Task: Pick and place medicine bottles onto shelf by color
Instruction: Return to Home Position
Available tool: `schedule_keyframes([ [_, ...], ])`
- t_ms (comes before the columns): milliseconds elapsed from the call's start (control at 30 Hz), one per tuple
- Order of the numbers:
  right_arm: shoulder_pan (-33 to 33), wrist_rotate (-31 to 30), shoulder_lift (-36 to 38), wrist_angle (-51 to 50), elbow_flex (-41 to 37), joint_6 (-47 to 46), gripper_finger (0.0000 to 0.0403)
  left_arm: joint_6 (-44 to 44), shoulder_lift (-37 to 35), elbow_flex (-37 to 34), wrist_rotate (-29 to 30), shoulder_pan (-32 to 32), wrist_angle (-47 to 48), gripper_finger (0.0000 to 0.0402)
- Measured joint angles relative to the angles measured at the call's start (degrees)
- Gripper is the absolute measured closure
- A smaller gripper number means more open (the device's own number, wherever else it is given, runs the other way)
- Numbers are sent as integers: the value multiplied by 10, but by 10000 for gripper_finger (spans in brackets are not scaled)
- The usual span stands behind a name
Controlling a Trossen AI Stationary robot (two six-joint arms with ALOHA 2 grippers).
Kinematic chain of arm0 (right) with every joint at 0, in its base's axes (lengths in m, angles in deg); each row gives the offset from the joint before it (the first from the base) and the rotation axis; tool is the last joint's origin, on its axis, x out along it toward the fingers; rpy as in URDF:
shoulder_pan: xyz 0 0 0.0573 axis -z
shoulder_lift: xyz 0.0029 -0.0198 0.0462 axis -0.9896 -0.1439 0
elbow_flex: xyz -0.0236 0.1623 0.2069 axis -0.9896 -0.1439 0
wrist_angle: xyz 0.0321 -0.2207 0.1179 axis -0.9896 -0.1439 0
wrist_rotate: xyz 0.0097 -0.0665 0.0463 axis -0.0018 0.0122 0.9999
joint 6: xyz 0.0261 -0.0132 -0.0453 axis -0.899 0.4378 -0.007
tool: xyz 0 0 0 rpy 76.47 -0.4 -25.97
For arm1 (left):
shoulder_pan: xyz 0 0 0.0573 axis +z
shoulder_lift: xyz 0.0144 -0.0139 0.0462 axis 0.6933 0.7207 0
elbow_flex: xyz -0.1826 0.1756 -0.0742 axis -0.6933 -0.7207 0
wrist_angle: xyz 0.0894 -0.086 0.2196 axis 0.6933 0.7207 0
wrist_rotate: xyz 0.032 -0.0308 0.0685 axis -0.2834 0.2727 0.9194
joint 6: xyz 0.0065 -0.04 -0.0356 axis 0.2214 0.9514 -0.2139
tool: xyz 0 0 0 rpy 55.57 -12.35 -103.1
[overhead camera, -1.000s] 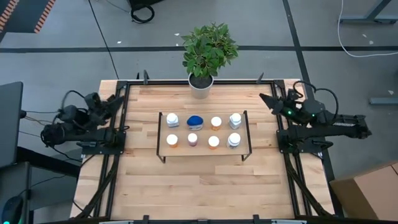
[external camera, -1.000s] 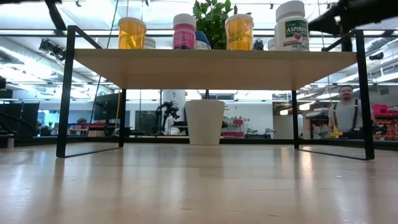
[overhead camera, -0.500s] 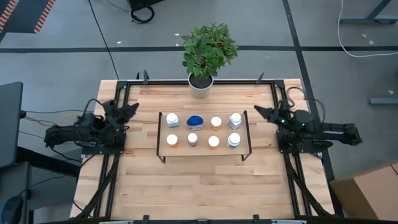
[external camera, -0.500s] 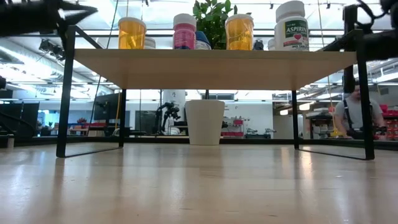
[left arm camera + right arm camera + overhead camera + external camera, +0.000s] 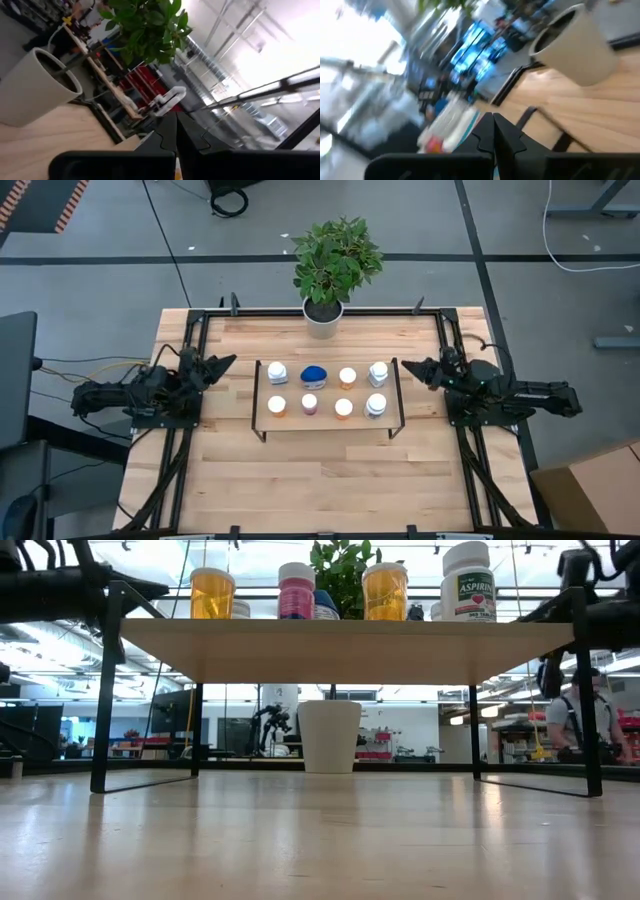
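Eight medicine bottles stand upright in two rows on the shelf [image 5: 328, 390] at mid-table. The far row is white [image 5: 277, 372], blue [image 5: 314, 373], orange [image 5: 347, 376] and white [image 5: 378, 373]. The near row is orange [image 5: 277, 406], reddish [image 5: 310, 405], orange [image 5: 343, 407] and white [image 5: 375, 405]. My left gripper [image 5: 228, 361] is shut just left of the shelf, holding nothing. My right gripper [image 5: 405, 366] is shut just right of it, also holding nothing. Both wrist views show the shut fingertips, left [image 5: 176, 125] and right [image 5: 493, 125].
A leafy plant in a white pot [image 5: 323, 315] stands at the table's far edge behind the shelf. Black frame rails run along both table sides. Bare wood [image 5: 330, 480] lies in front of the shelf. A person [image 5: 580, 725] stands in the room beyond.
Both arms have sunk and folded down at the table's sides. Their shut grippers have swung a little toward the near edge and inward toward the shelf's ends. The bottles and the shelf have not moved.
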Motion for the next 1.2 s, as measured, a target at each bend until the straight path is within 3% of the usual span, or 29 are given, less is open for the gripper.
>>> schedule_keyframes([
  [300, 0, 144, -1, 5, 0, 300, 396, -201, 0, 0, 0, 0, 47, 385],
  [433, 0, 172, -14, 3, 0, 391, 395, -307, 0, 0, 0, 1, 69, 375],
  [633, 0, 179, -50, 8, 1, 383, 394, -424, 0, 0, 0, 1, 77, 380],
  [1200, -2, 180, -67, 90, 1, 364, 392, -427, 0, 0, 0, 1, 77, 368],
])
